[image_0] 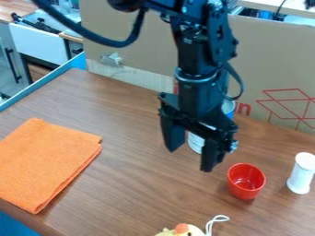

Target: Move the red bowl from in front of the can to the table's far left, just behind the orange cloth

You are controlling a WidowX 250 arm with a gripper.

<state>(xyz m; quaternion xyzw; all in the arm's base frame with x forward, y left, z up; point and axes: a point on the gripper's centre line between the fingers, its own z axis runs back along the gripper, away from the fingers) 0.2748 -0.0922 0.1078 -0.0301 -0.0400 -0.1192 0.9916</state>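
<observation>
Blue-white container [195,143]: mostly hidden by gripper [190,159] + arm [200,60] | arm: cut off, top edge | orange cloth [48,162]: cut off, L edge | yellow toy [179,232]: lower pt. cut off, btm. edge | red line drawing [294,109]: cut off, R edge | red lettering [244,109]: partly blocked by arm | dark items [38,24], upper L: too blurred to be ID'd

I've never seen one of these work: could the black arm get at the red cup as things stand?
Probably yes: the hand is open and empty, the cup is close by, and nothing seems to stand between them.
</observation>
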